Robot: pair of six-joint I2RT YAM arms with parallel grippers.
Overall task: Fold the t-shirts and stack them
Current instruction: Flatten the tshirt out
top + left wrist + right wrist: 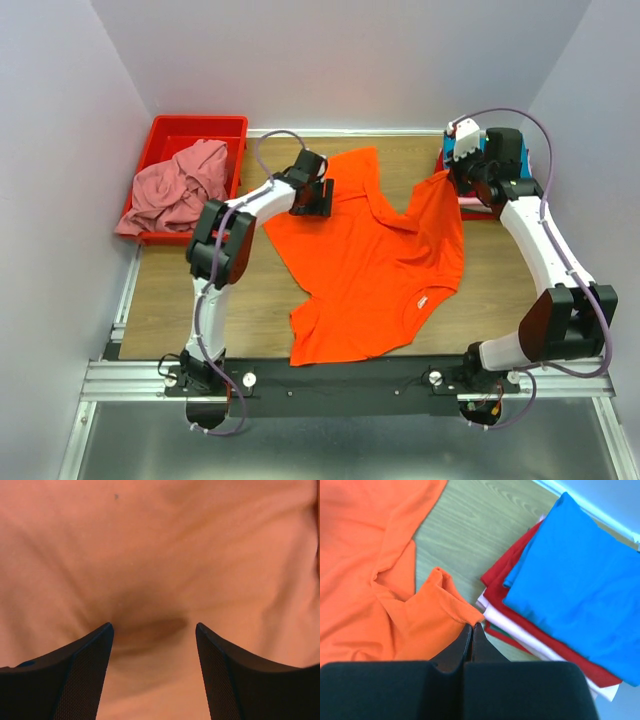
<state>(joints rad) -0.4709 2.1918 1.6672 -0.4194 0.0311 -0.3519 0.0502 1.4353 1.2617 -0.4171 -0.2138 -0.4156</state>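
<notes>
Spanning the table (170, 290): we see the orange t-shirt (370, 270) lying open and rumpled across the middle, its cloth reaching from the near-left towards the far-right.
Waiting work: a pink t-shirt (175, 185) sits crumpled in the red bin (165, 135) at the far left, close beside the left arm.
Finished work: a stack of folded t-shirts (570, 580), blue on top, lies just beside the right claw at the far right.
Right gripper (471, 630): we read its jaws as pressed together on a far-right corner of the orange t-shirt, which is raised off the wood.
Left gripper (154, 630): its jaws stand apart, tips down on the far-left part of the same shirt, with a dark crease between them and nothing pinched yet.
Deciding relation: the shirt's far edge runs left to right between the two claws and sags in the middle. Each arm is nearer its own end.
Our judgement: the left claw needs its own pinch before both can draw that edge taut.
</notes>
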